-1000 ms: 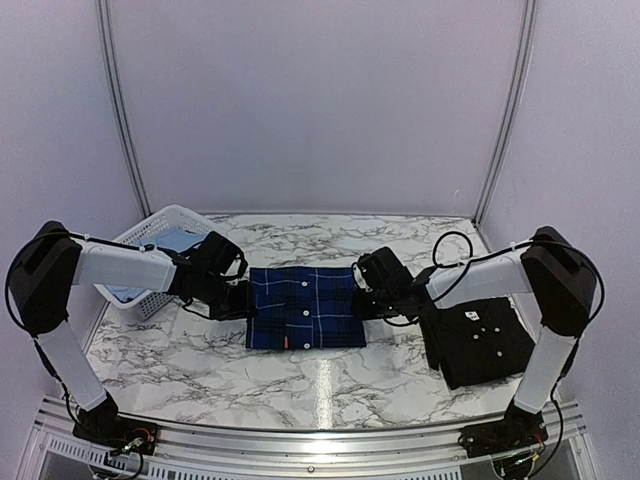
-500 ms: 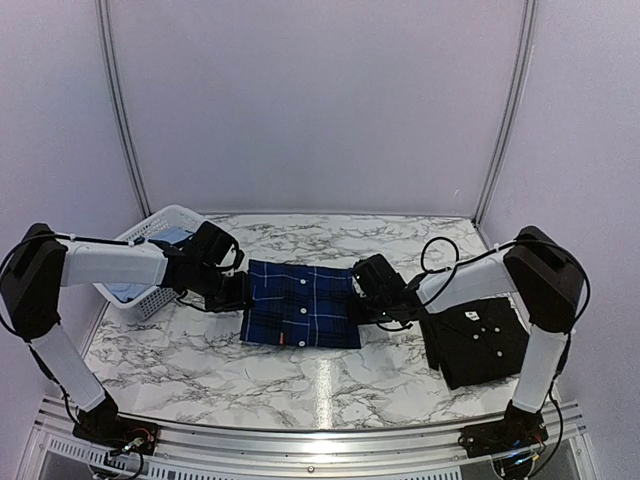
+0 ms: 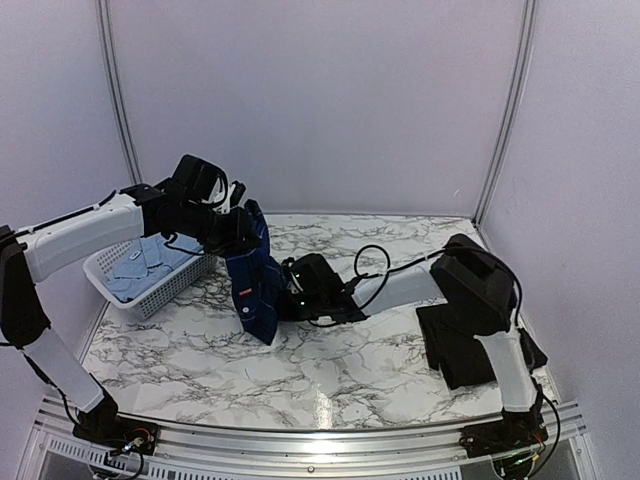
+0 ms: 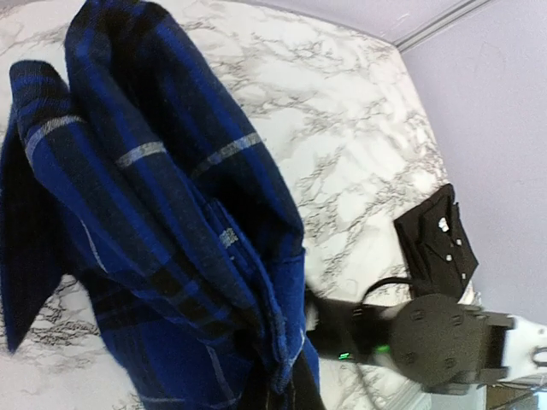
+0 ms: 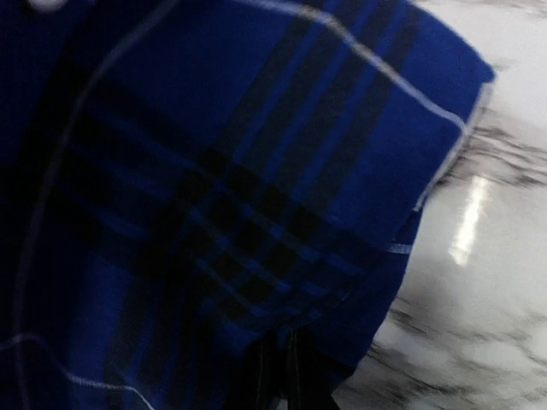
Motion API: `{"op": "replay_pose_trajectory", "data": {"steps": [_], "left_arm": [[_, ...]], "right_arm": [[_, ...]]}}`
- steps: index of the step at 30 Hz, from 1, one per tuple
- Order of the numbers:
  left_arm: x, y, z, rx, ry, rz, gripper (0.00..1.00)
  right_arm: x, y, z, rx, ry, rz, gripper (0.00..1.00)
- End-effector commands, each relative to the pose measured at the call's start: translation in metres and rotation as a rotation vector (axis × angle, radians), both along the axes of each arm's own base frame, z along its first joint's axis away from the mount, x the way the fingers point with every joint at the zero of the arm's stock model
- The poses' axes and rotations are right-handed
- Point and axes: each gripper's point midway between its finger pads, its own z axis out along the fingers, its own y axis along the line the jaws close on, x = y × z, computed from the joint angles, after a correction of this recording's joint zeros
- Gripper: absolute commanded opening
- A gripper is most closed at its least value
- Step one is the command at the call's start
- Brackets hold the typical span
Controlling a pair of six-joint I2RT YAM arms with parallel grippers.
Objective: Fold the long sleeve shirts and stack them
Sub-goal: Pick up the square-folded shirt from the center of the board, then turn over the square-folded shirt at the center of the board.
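Observation:
The royal-blue-and-navy plaid shirt (image 3: 256, 290) hangs bunched above the table's left middle. My left gripper (image 3: 243, 228) is raised and shut on its top edge; the cloth fills the left wrist view (image 4: 154, 213) over the fingers (image 4: 291, 395). My right gripper (image 3: 286, 300) is low, shut on the shirt's lower right edge; plaid (image 5: 214, 188) covers the right wrist view, and the dark fingertips (image 5: 282, 376) pinch its hem. The plain black shirt (image 3: 482, 352) lies folded at the right, also in the left wrist view (image 4: 438, 241). The pale blue shirt (image 3: 150, 264) lies in the basket.
The white lattice basket (image 3: 158, 295) stands at the left edge, just behind my left arm. My right arm (image 3: 400, 285) stretches across the table's middle, low over the marble, and shows in the left wrist view (image 4: 436, 342). Purple walls close in the back and sides.
The plaid shirt lay flat at the table's middle; now it is lifted and hangs upright further left. My left gripper rose up and back with it. My right gripper swept left with the lower edge.

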Motion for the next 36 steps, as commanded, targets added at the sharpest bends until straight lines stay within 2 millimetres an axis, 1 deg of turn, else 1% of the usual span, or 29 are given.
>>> {"op": "replay_pose_trajectory", "data": {"steps": [1, 3, 4, 6, 8, 10, 13, 15, 17, 18, 19, 20, 23, 25, 27, 29, 31, 34, 36], "left_arm": [[-0.001, -0.028, 0.024, -0.068, 0.005, -0.103, 0.00], [0.004, -0.039, 0.020, -0.078, 0.024, -0.116, 0.00], [0.008, -0.043, 0.015, -0.074, 0.033, -0.119, 0.00], [0.014, -0.051, -0.001, -0.064, 0.070, -0.122, 0.00], [0.018, -0.064, -0.012, -0.074, 0.102, -0.148, 0.00], [0.023, -0.074, -0.019, -0.080, 0.114, -0.165, 0.00], [0.032, -0.084, -0.027, -0.085, 0.123, -0.172, 0.00], [0.038, -0.089, -0.030, -0.089, 0.125, -0.179, 0.00], [0.042, -0.094, -0.035, -0.093, 0.129, -0.185, 0.00], [0.044, -0.097, -0.036, -0.097, 0.130, -0.191, 0.00], [0.046, -0.100, -0.037, -0.103, 0.134, -0.198, 0.00], [0.047, -0.103, -0.038, -0.110, 0.136, -0.207, 0.00], [0.053, -0.110, -0.040, -0.122, 0.135, -0.221, 0.00], [0.055, -0.114, -0.042, -0.129, 0.137, -0.230, 0.00], [0.057, -0.117, -0.042, -0.136, 0.139, -0.236, 0.00], [0.059, -0.123, -0.042, -0.144, 0.136, -0.246, 0.00], [0.058, -0.132, -0.042, -0.154, 0.136, -0.266, 0.00], [0.050, -0.159, -0.045, -0.172, 0.141, -0.320, 0.00], [0.043, -0.178, -0.054, -0.174, 0.153, -0.349, 0.00]], "right_arm": [[-0.009, 0.079, 0.014, 0.237, 0.036, 0.157, 0.06], [-0.005, 0.096, 0.020, 0.315, 0.048, 0.177, 0.09], [-0.003, 0.100, 0.023, 0.343, 0.052, 0.186, 0.11], [-0.002, 0.101, 0.026, 0.388, 0.066, 0.195, 0.17], [-0.002, 0.094, 0.031, 0.429, 0.071, 0.202, 0.23], [-0.003, 0.085, 0.032, 0.440, 0.065, 0.199, 0.27], [-0.003, 0.070, 0.032, 0.447, 0.071, 0.191, 0.32], [-0.002, 0.054, 0.033, 0.439, 0.062, 0.157, 0.35], [-0.001, 0.031, 0.026, 0.400, 0.059, 0.089, 0.38], [0.000, 0.020, 0.020, 0.370, 0.064, 0.051, 0.40], [0.001, 0.009, 0.017, 0.352, 0.065, 0.020, 0.44], [-0.002, -0.002, 0.016, 0.343, 0.063, 0.000, 0.46], [-0.004, -0.022, 0.014, 0.313, 0.050, -0.058, 0.54], [-0.008, -0.035, 0.010, 0.269, 0.054, -0.089, 0.57], [-0.012, -0.052, 0.008, 0.237, 0.042, -0.131, 0.60], [-0.015, -0.073, 0.009, 0.217, 0.035, -0.178, 0.61], [-0.019, -0.095, 0.012, 0.193, 0.021, -0.234, 0.61], [-0.023, -0.135, 0.029, 0.143, -0.038, -0.328, 0.63], [-0.028, -0.162, 0.041, 0.092, -0.065, -0.377, 0.65]]}}
